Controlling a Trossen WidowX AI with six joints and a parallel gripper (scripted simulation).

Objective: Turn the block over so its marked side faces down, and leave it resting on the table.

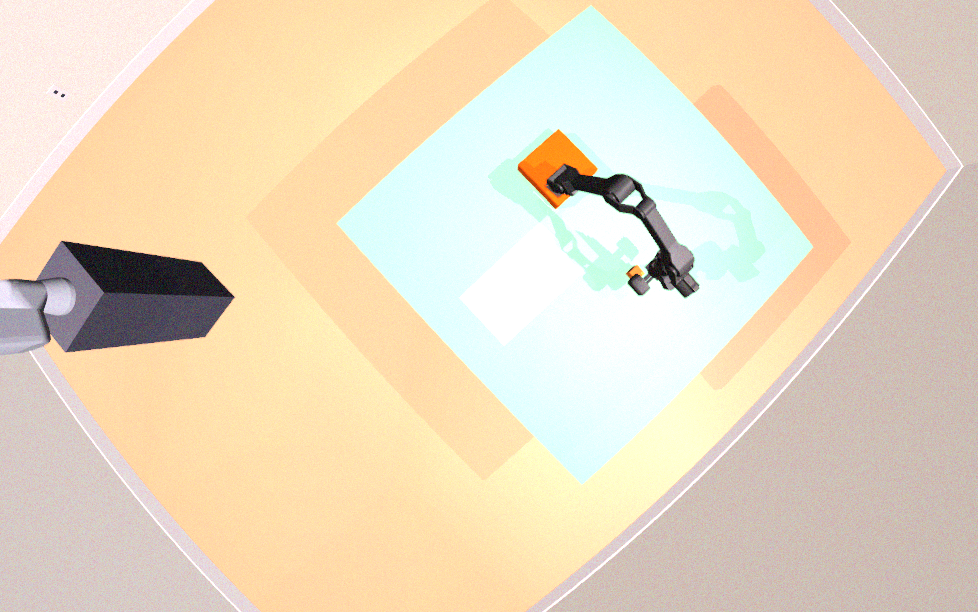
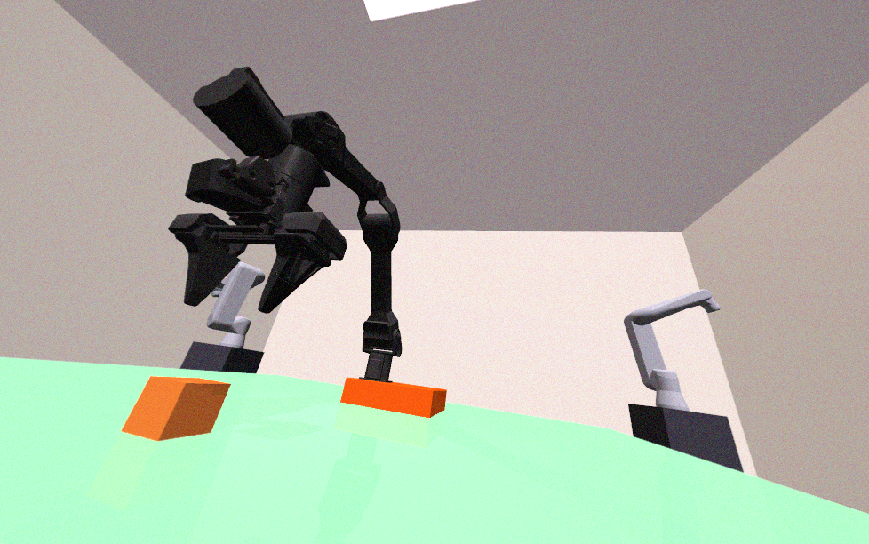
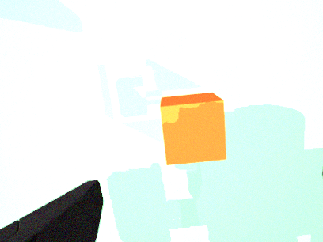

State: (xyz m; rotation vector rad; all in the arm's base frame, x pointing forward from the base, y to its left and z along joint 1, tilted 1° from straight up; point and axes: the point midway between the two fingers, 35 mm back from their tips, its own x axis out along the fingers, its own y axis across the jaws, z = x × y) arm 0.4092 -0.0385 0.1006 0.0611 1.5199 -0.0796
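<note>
The orange block (image 1: 634, 272) (image 2: 176, 408) (image 3: 194, 134) rests on the pale green table (image 1: 576, 411) (image 2: 512, 500). It looks upright and somewhat taller than wide. Its top and the sides that show are plain orange, with a lighter lit patch on top in the wrist view. The dark marked side shows in no view, and its underside is hidden. My black gripper (image 2: 227, 306) (image 3: 210, 177) is open and empty. It points down, well above the block and apart from it. In the wrist view, the left finger shows large and the right one only at the edge.
My arm stands on an orange slab (image 1: 555, 150) (image 2: 390, 397) on the table. Two grey arms on dark pedestals (image 2: 224, 357) (image 2: 698, 436) stand beyond the table in the exterior view. One of these pedestals (image 1: 144, 299) also shows at the left in the top view.
</note>
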